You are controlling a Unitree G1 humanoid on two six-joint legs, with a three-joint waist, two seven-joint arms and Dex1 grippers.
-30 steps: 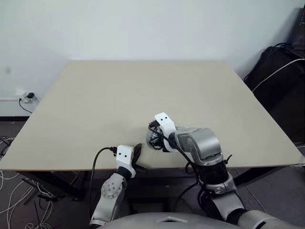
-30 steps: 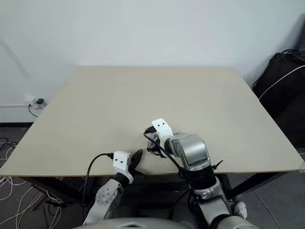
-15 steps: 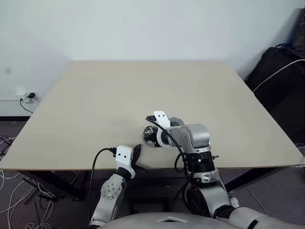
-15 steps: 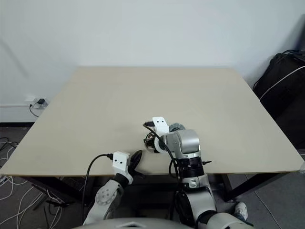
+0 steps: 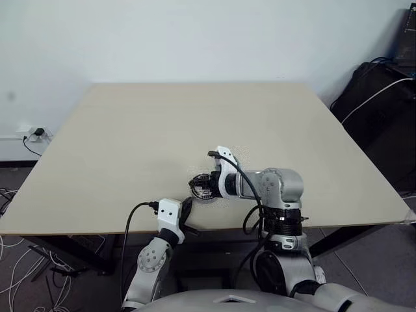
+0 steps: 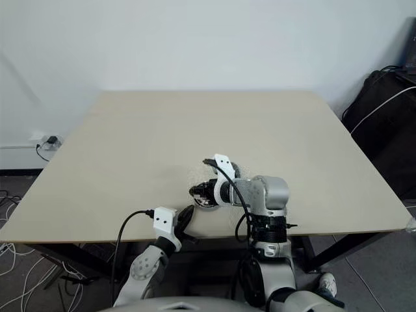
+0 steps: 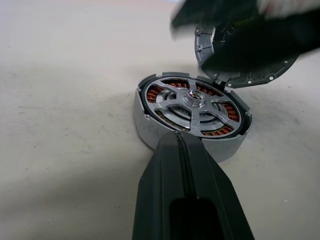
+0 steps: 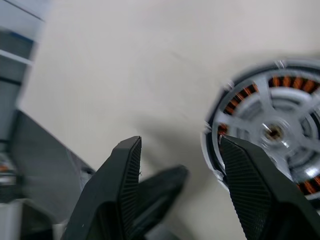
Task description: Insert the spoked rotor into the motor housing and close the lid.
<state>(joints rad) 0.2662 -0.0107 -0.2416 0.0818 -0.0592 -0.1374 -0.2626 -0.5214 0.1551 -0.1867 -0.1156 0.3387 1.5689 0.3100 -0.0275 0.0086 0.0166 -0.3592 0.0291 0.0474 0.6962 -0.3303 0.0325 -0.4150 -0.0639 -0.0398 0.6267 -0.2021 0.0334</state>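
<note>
Change since a second ago: our right gripper (image 8: 180,175) has swung off the motor toward 9 o'clock and its fingers have parted; the left gripper (image 7: 186,150) has stayed put.
Spoked rotor (image 7: 192,103): seated in the motor housing (image 7: 150,137), copper windings showing between the spokes; the assembly stands on the table (image 5: 130,143) near its front edge, at about 6 o'clock.
Lid (image 7: 245,80): not yet on; it leans tilted at the housing's far rim, at about 1 o'clock from the rotor, partly behind a blurred dark shape that we take for the right hand.
Right gripper: fingers apart, nothing between them; housing just beside one fingertip.
Left gripper: fingers pressed together, empty, tips just short of the housing's near wall; contact we cannot tell.
Step in hand: insertion looks done; closing the lid remains, in our judgement.
Next move: take the lid by its rim, lay it flat, centre its hub over the rotor's silver centre.
Edges and room: the front edge is near, so we would avoid pushing toward 6 o'clock; broad bare tabletop from 9 through 3 o'clock.
</note>
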